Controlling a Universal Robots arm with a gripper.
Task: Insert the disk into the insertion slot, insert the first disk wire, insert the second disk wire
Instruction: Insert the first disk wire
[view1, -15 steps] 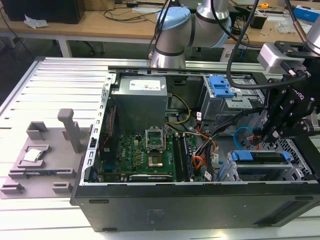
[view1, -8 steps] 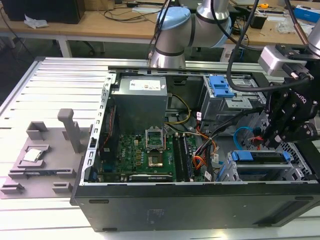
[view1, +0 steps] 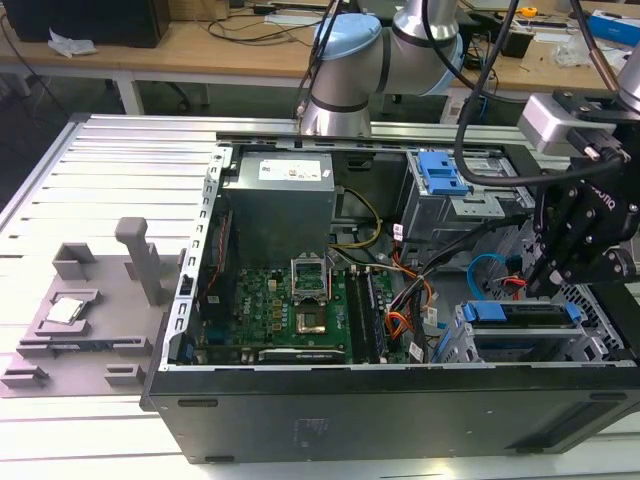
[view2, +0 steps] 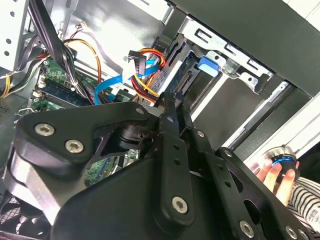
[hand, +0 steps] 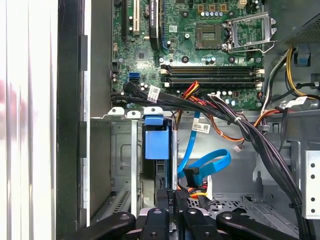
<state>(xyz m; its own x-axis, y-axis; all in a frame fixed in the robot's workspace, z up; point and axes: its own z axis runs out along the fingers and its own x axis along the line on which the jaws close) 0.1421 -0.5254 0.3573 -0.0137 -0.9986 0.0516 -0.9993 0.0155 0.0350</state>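
The disk (view1: 520, 313), in its blue carrier (hand: 156, 142), sits inside the insertion slot (view1: 520, 345) of the grey drive cage (hand: 122, 160) at the exterior view's right. My gripper (view2: 172, 100) hangs just behind the disk's rear connector (view2: 187, 80). Its fingers (hand: 165, 200) are close together on a small black plug of the first disk wire (view2: 147, 87), the red, orange and yellow bundle (hand: 192, 190). The second disk wire (hand: 210, 162), a light blue loop (view1: 487, 268), lies beside them. Its dark plug (hand: 192, 175) hangs free.
Black cable bundles (hand: 240, 125) cross from the motherboard (view1: 290, 300) toward the cage. A taller bay with a blue latch (view1: 445, 175) stands behind it. A person's hand (view2: 272, 175) rests by a blue-ringed knob (view2: 280, 162) outside the case. A grey fixture (view1: 90, 320) lies at the exterior view's left.
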